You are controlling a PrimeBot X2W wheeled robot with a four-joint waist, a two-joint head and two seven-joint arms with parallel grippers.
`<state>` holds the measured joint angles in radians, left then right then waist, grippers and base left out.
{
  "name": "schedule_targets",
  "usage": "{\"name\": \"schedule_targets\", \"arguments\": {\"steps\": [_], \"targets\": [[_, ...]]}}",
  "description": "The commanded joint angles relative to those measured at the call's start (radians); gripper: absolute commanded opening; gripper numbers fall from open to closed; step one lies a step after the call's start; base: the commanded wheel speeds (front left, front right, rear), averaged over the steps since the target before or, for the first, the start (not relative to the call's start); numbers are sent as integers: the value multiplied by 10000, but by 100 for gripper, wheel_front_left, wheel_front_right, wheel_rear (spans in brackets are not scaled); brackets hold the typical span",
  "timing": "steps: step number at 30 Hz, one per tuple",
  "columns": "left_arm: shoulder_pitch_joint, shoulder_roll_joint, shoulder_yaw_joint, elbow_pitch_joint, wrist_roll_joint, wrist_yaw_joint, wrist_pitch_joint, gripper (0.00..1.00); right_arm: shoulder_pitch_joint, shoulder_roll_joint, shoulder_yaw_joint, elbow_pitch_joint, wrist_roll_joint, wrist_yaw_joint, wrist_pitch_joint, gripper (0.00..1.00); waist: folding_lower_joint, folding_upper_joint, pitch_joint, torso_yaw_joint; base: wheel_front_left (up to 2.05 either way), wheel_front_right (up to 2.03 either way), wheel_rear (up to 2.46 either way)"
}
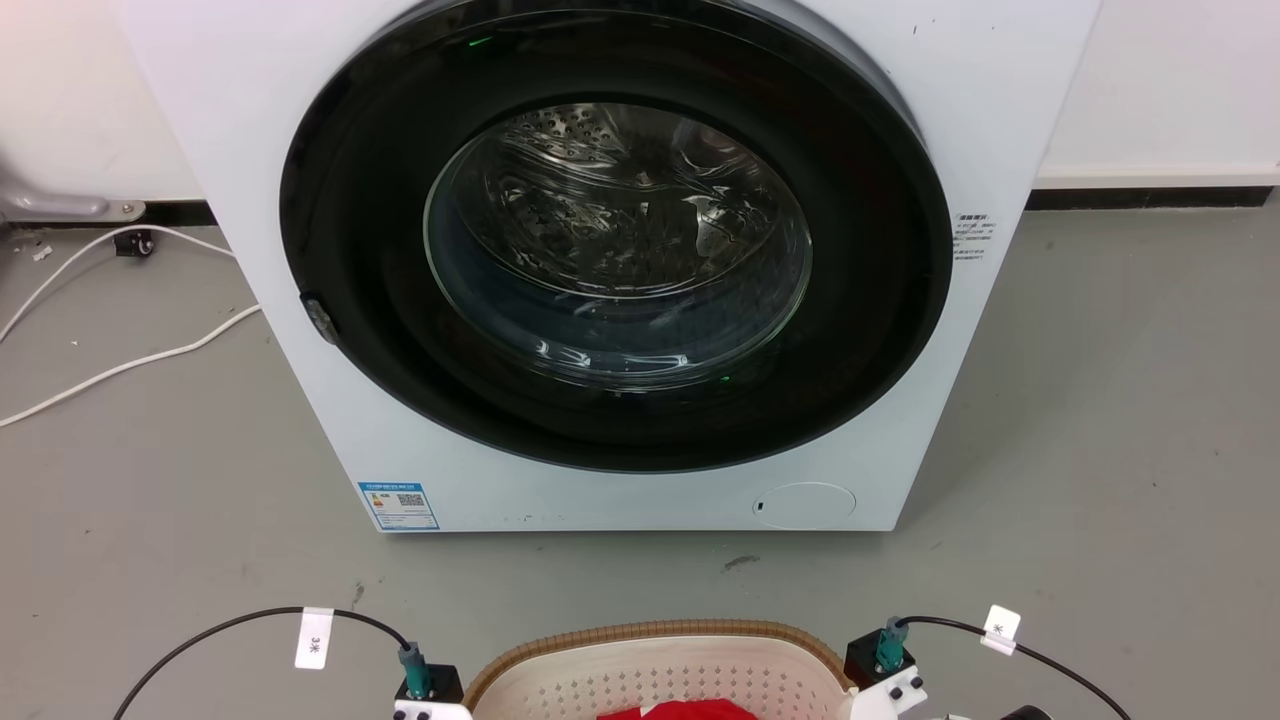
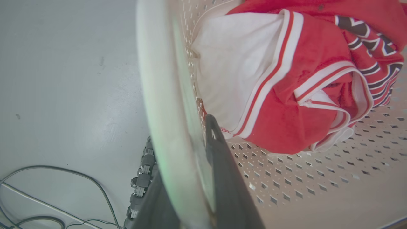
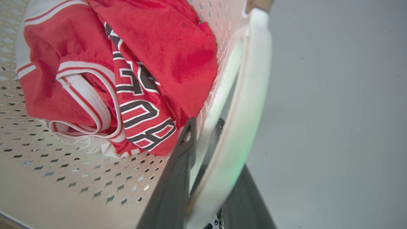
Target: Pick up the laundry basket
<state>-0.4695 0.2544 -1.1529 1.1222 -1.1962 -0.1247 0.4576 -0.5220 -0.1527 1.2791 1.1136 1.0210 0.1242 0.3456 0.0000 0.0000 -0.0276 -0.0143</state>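
The laundry basket (image 1: 650,640), cream and perforated with a brown woven rim, sits at the bottom centre of the head view, between my two wrists. A red and white garment (image 1: 690,710) lies inside it. In the left wrist view my left gripper (image 2: 179,133) is shut on the basket's white side handle (image 2: 159,95), one finger inside the basket and one outside. In the right wrist view my right gripper (image 3: 205,127) clamps the opposite white handle (image 3: 251,79) the same way. The garment (image 3: 143,63) rests against that wall. I cannot tell whether the basket touches the floor.
A white front-loading washing machine (image 1: 620,260) with its round door shut stands right behind the basket. White cables (image 1: 120,365) run over the grey floor at the left, and more cables (image 2: 47,190) lie beside the basket's left side. Bare floor lies to the right.
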Motion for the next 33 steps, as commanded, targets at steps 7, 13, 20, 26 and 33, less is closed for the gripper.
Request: {"name": "schedule_targets", "arguments": {"steps": [7, 13, 20, 26, 33], "targets": [[-150, 41, -249, -62, -173, -97, -52, 0, 104, 16, 42, -104, -87, 120, -4, 0, 0, 0, 21, 1, 0, 0, 0], [-149, 24, -395, -46, -315, -97, -83, 0, 117, 21, 40, -92, -122, 119, 16, 0, 0, 0, 32, -4, 0, 0, 0], [-163, 38, -548, -20, -440, -97, -111, 0, 125, 23, 42, -87, -117, 119, 42, 0, 0, 0, 15, -9, 0, 0, 0], [-170, 55, -650, -18, -558, -97, -122, 0, 141, 27, 42, -92, -147, 119, 44, 0, 0, 0, -11, -9, 0, 0, 0], [-225, 63, -754, -35, -685, -97, -149, 0, 104, 23, 42, -80, -123, 121, 68, 0, 0, 0, 0, 2, 0, 0, 0]]}}
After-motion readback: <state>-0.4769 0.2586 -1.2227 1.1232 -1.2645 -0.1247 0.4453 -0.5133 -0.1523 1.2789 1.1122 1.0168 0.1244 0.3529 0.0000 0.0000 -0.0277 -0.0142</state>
